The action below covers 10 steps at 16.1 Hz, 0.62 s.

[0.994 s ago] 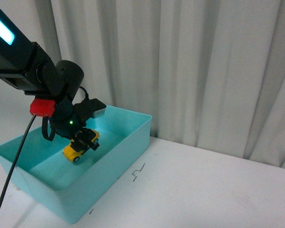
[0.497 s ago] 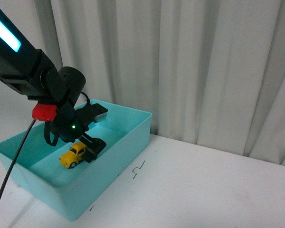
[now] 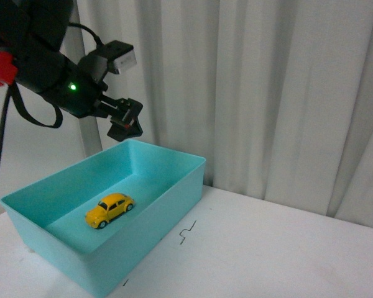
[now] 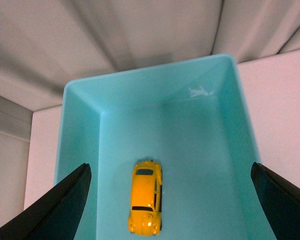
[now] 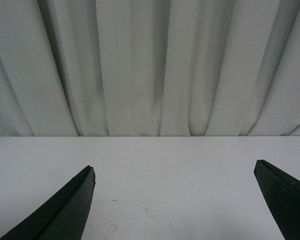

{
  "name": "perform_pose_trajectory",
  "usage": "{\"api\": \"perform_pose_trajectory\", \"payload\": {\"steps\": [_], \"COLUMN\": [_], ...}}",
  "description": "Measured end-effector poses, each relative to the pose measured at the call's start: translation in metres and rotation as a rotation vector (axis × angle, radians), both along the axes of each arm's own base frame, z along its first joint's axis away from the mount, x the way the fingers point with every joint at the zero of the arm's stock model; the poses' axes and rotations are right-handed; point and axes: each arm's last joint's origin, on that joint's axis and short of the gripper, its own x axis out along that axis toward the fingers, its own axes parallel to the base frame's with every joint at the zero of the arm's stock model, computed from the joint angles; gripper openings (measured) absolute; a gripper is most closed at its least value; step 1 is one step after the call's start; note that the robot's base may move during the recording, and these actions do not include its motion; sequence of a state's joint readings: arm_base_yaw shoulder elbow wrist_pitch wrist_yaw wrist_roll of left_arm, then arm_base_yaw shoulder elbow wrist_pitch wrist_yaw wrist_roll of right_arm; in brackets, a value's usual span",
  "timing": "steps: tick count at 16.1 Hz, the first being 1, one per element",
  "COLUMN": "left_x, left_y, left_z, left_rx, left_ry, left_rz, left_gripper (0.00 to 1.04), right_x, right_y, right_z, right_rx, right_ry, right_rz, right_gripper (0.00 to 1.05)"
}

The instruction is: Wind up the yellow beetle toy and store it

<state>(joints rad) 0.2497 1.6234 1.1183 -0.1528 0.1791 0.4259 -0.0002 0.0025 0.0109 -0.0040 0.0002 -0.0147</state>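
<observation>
Nearest is the white table (image 3: 267, 248), with a small black mark (image 3: 186, 233) just beside the turquoise bin (image 3: 150, 231). The yellow beetle toy (image 3: 109, 210) stands on its four wheels on the floor of the bin, apart from all the walls, and nothing touches it. By this I judge that the storing is done.

The toy looks light and hard, with a glossy shell that may slip between the pads, and it can roll on its wheels. If it must be taken again, the best hold is across the two flat sides at the doors (not over the round roof).

Above the far part of the bin hangs the left gripper (image 3: 125, 121), jaws spread wide and holding nothing. The right gripper (image 5: 173, 165) is also spread wide and empty, over bare table. Behind everything hangs a pale curtain (image 3: 286, 93).
</observation>
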Motion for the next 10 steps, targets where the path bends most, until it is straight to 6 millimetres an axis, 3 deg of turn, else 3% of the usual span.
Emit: {"api": "perform_pose_trajectory", "payload": {"steps": [1,2,4,7,9,10], "left_x": [-0.016,-0.032,-0.073,-0.110,-0.131,-0.139], "left_y": [-0.007,-0.017,-0.040,-0.055,-0.062,-0.066], "left_z": [0.016,0.029,0.025,-0.023,-0.029,-0.032], "left_rx": [-0.011,-0.029,-0.172,-0.251,-0.261,-0.266], "left_ry": [-0.116,-0.364,-0.641,-0.616,-0.648,-0.655], "left_rz": [-0.020,0.003,0.027,0.065,0.068,0.063], "left_gripper": [0.96,0.85,0.62,0.26,0.03,0.02], "right_x": [0.000,0.000,0.000,0.000,0.000,0.000], "right_y": [0.000,0.000,0.000,0.000,0.000,0.000], "right_z": [0.000,0.000,0.000,0.000,0.000,0.000], "right_rx": [0.000,0.000,0.000,0.000,0.000,0.000], "right_ry": [0.000,0.000,0.000,0.000,0.000,0.000], "right_rz": [0.000,0.000,0.000,0.000,0.000,0.000], "right_gripper": [0.98,0.98,0.98,0.98,0.98,0.98]}}
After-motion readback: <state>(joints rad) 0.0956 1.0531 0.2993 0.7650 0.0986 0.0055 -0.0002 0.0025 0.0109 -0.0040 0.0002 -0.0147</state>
